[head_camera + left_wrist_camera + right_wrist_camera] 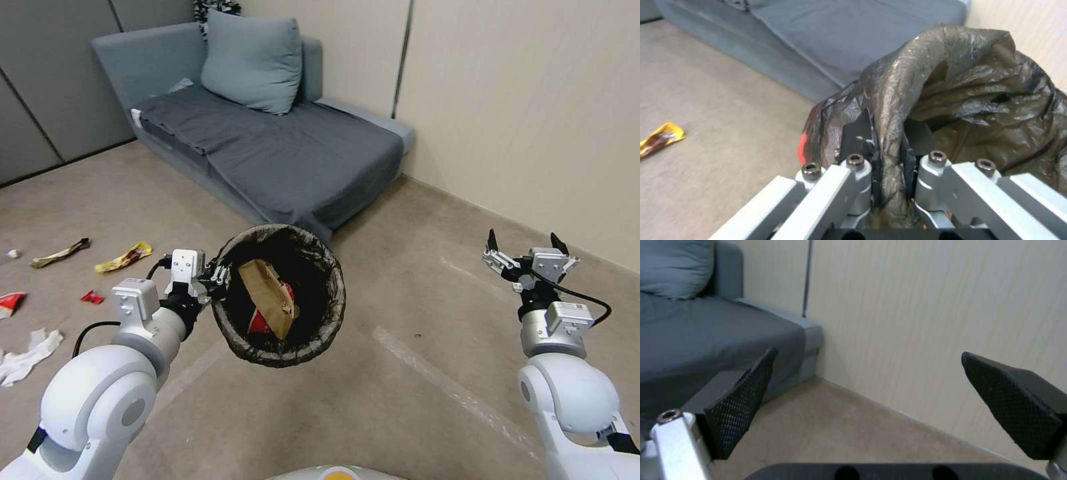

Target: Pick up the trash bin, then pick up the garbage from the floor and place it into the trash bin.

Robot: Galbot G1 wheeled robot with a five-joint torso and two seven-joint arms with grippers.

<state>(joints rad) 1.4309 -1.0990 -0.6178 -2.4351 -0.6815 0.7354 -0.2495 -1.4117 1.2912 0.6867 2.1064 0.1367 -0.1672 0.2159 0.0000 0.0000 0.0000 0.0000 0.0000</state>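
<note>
Two grippers are showing in the head view: the left gripper (217, 275) is holding the trash bin (280, 347) off the floor (413, 413), its jaws closed on the bin's rim and the dark liner (978, 86) folded over it, while the right gripper (525, 250) is hanging empty on the right near the wall, its jaws spread wide with nothing between them. The bin is being carried tilted, mouth toward the head camera, in front of the grey sofa (280, 153); a tan paper bag (269, 297) and a red packet (263, 325) are lying inside it. Several pieces of garbage are lying on the floor at the left edge of the head view: an olive wrapper (60, 253), a yellow wrapper (124, 257), a small red scrap (92, 297), a red-and-white packet (9, 303) and white tissue (27, 357), all well apart from the free gripper. Judgement: the bin is secured and collection is partly done. To proceed well, the robot is needing to turn toward the litter so the right arm can reach it, keep the bin's mouth upward enough that its contents are not spilling, and come down on each flat wrapper with jaws wide, pinching a raised edge. The thin liner may slip in the grip, so jolts should be avoided.
</note>
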